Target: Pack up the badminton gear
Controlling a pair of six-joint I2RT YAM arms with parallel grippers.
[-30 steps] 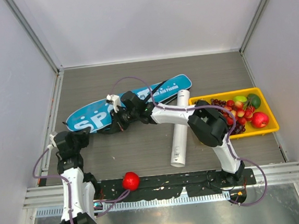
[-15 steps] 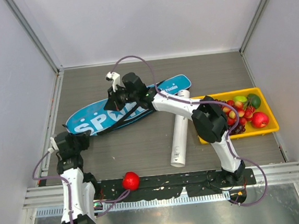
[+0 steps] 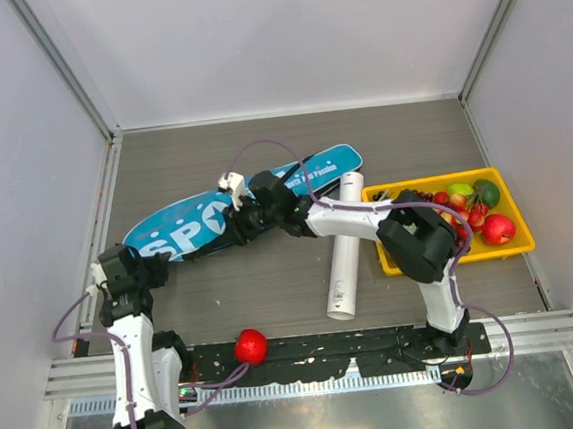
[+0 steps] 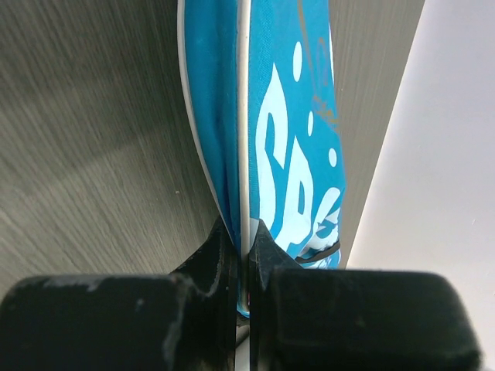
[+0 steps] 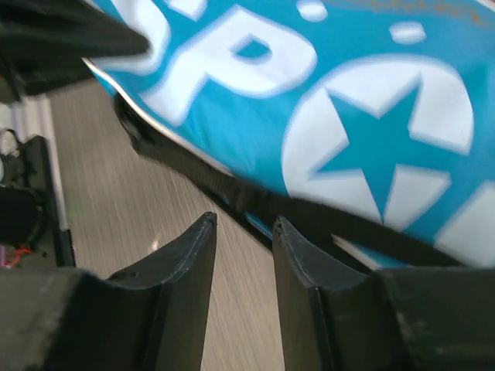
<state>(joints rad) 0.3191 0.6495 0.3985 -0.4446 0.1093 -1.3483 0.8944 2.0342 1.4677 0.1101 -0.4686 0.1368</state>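
White tube point(image 3: 345, 260) lies on the bench, long axis near-to-far. Left hand point(image 4: 241, 232) clenched on the end rim of the blue SPORT bag point(image 3: 183, 232). The bag lies flat, long axis near-left to far-right. Right hand point(image 5: 244, 228) released, fingers apart at its black strap point(image 5: 232, 193)

In the top view, the right arm point(image 3: 352, 217) conceals the middle of the blue racket bag point(image 3: 180, 234), a section of the white tube point(image 3: 343, 268) and the left end of the yellow tray point(image 3: 516, 206); the right wrist view renders the bag blurred.
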